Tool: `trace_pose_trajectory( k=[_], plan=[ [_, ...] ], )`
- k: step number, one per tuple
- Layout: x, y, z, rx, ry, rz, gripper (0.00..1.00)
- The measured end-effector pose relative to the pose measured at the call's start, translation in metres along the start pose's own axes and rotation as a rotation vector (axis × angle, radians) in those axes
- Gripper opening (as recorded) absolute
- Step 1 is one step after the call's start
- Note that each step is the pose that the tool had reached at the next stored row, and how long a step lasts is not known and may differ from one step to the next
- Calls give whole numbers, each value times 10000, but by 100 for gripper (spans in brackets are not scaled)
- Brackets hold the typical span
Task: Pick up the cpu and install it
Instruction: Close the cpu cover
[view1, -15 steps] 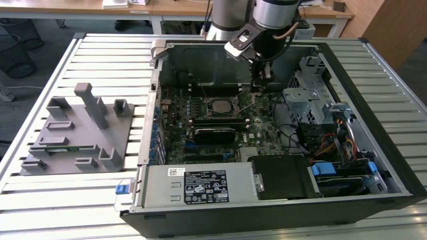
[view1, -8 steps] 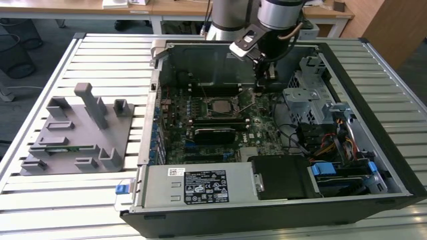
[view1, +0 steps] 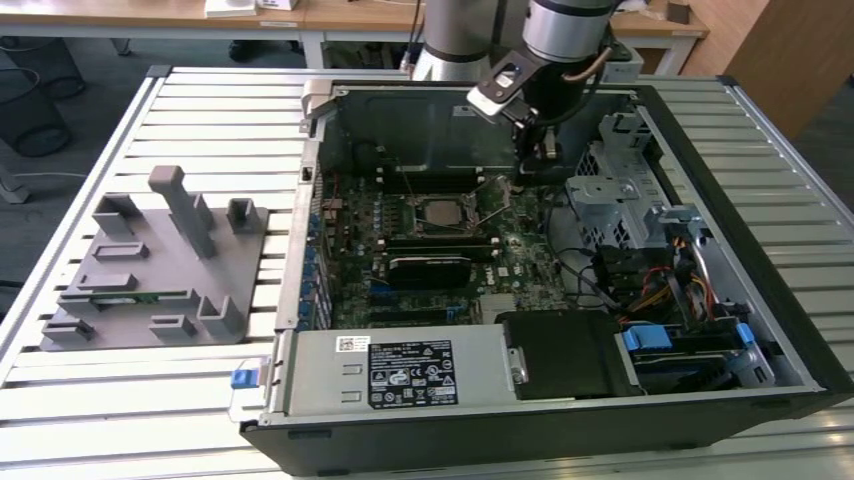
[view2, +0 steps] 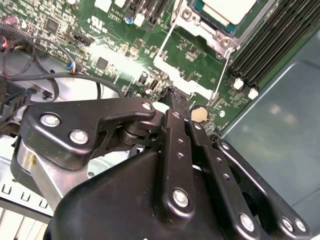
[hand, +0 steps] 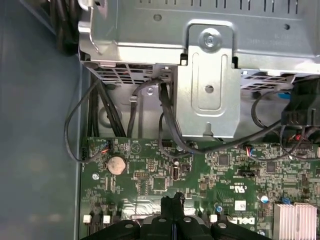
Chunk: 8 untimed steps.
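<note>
Cpu (view1: 441, 210) already lies in its socket (view1: 462, 222) on the green board (view1: 350, 215), so the picking up looks done. On the exterior view's left, a grey holder (view1: 147, 265) stands on the table (view1: 200, 390). In the middle, the thin socket lever (view1: 497, 213) looks lifted, so I think the locking is not done. To the right, the end effector (view1: 542, 150) hangs just above the board, fingers pressed together, holding nothing.
</note>
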<state>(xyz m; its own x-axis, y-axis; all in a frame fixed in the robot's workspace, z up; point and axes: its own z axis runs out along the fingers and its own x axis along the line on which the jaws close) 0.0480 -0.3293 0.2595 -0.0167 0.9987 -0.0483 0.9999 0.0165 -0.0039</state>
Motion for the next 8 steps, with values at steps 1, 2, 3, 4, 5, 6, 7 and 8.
trace_pose_trajectory(
  k=[1,2,3,4,5,6,7,8],
  plan=[
    [11,8,9,0,-1,0,11],
    [20,16,19,0,0,1,11],
    [27,22,32,-1,4,0,11],
    [33,26,42,0,2,1,11],
    [39,32,54,0,0,1,11],
    [44,38,65,0,1,1,11],
    [48,43,76,0,-1,1,11],
    [51,46,87,0,0,0,11]
  ],
)
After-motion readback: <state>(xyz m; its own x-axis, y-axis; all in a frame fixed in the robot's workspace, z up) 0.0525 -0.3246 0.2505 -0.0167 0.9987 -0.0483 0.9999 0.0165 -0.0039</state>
